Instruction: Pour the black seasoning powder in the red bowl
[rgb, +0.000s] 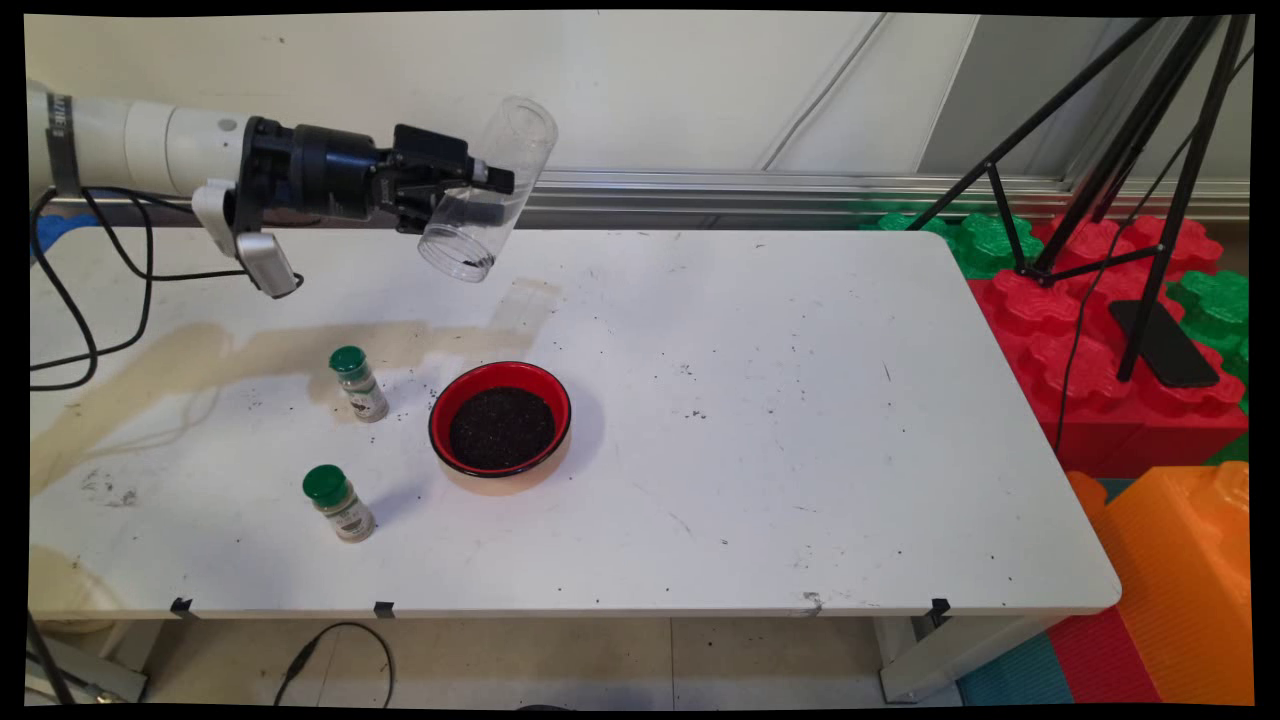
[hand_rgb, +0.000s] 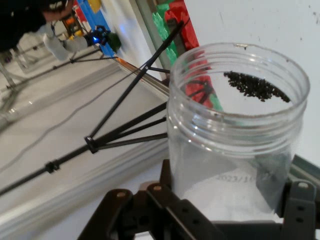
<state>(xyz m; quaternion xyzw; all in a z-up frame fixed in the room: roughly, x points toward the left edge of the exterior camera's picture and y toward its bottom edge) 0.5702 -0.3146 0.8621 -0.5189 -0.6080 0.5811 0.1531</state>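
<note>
Up at about ten o'clock in the main view, the tool (rgb: 470, 195) is clamped on a clear plastic jar (rgb: 488, 190), its fingers closed against the jar's sides and holding it in the air well above the table (rgb: 800, 450). The jar is tilted: its long axis runs from about one o'clock down to seven o'clock, with the open mouth at the lower end, pointing down toward the table. In the hand view the jar (hand_rgb: 235, 130) fills the right half, and a small cluster of dark granules (hand_rgb: 256, 86) clings inside near the threaded mouth; the rest of it looks nearly empty.

From the jar's mouth, the red bowl (rgb: 500, 418) lies at about six o'clock, lower on the table and well apart from it, heaped with the same dark granular stuff. The mouth sits slightly to the nine o'clock side of the bowl's centre.

Two small spice bottles with green caps stand at the bowl's nine o'clock side: one (rgb: 358, 383) just beside its rim, the other (rgb: 339, 502) nearer the table's front edge. Scattered dark specks lie on the table around the bowl.
</note>
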